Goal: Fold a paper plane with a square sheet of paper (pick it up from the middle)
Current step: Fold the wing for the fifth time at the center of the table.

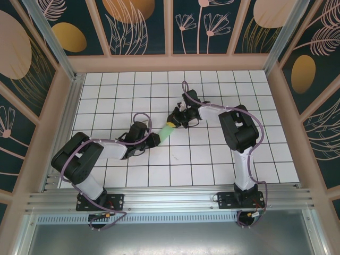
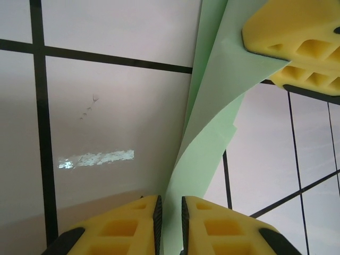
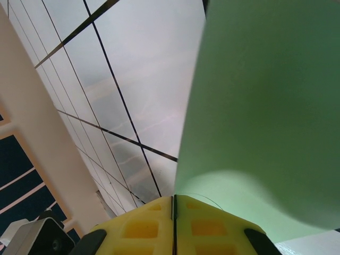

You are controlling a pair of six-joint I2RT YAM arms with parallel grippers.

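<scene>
Gridded table [image 1: 212, 159]; left gripper [image 2: 170, 212] part open around paper, right gripper [image 3: 174, 210] pinches it [image 2: 212, 106].

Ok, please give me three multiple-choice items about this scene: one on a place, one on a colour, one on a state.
1. Where is the folded paper?
A) flat beside the left arm's base
B) between the left end effector and the right end effector
C) stuck on the back wall

2. What colour is the folded paper?
A) red
B) black
C) pale green

3. In what state is the left end effector?
A) part open around the folded paper
B) wide open
C) holding a pen

Answers: 1 B, the top view shows the paper spanning from one end effector to the other. 2 C, it looks mint green in each view. 3 A, the left wrist view shows its fingers apart around the paper's lower end.
</scene>
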